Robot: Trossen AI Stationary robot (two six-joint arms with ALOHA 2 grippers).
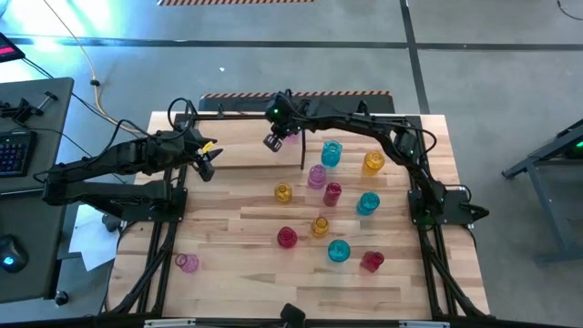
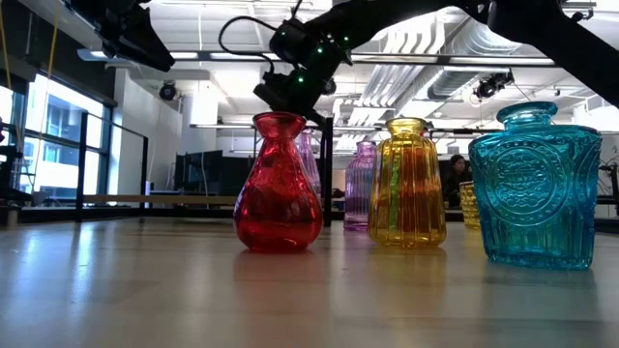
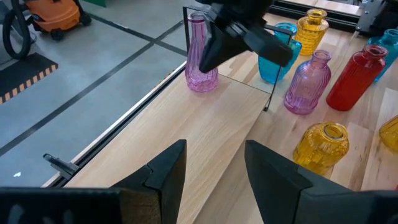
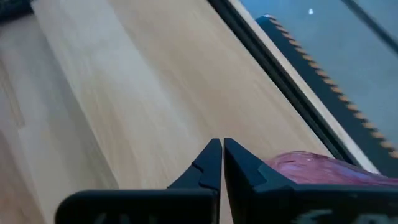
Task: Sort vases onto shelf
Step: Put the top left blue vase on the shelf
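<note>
- At upper centre of the high view, one pink vase (image 3: 200,56) stands on the shelf (image 3: 205,134); right gripper (image 4: 222,163) closed, empty beside it.
- Left gripper (image 3: 214,168) hangs open over the plank.
- About eleven vases (image 1: 332,193) remain on the table (image 1: 237,273).

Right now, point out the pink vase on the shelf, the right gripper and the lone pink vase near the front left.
pink vase on the shelf (image 3: 201,73), left wrist view, bulbous base.
right gripper (image 4: 221,160), right wrist view, between fingertips.
lone pink vase (image 1: 188,263), high view, body.
</note>
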